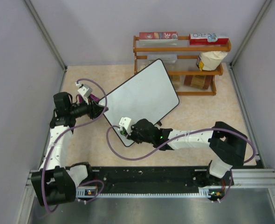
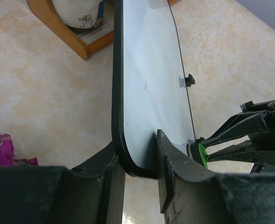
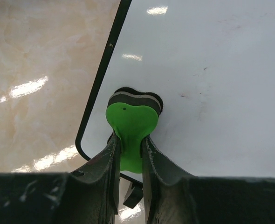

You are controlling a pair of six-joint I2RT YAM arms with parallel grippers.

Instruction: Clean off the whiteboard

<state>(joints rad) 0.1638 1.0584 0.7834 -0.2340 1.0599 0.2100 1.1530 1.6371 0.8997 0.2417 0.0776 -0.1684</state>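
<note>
The whiteboard (image 1: 144, 95) is held up aslant above the beige table, a white glossy sheet with a thin black frame; only faint specks show on it. My left gripper (image 1: 101, 110) is shut on its left corner, and in the left wrist view the board's (image 2: 149, 79) edge sits clamped between the fingers of that gripper (image 2: 136, 149). My right gripper (image 1: 128, 132) is over the near corner. In the right wrist view that gripper (image 3: 129, 140) is shut on a green eraser (image 3: 130, 126), whose pad presses on the whiteboard (image 3: 212, 84) just inside the frame. The eraser (image 2: 202, 155) also shows in the left wrist view.
A wooden rack (image 1: 182, 60) with boxes and a bag stands right behind the board's far corner. A purple packet (image 2: 0, 149) lies on the table by the left arm. Grey walls close in the table on three sides.
</note>
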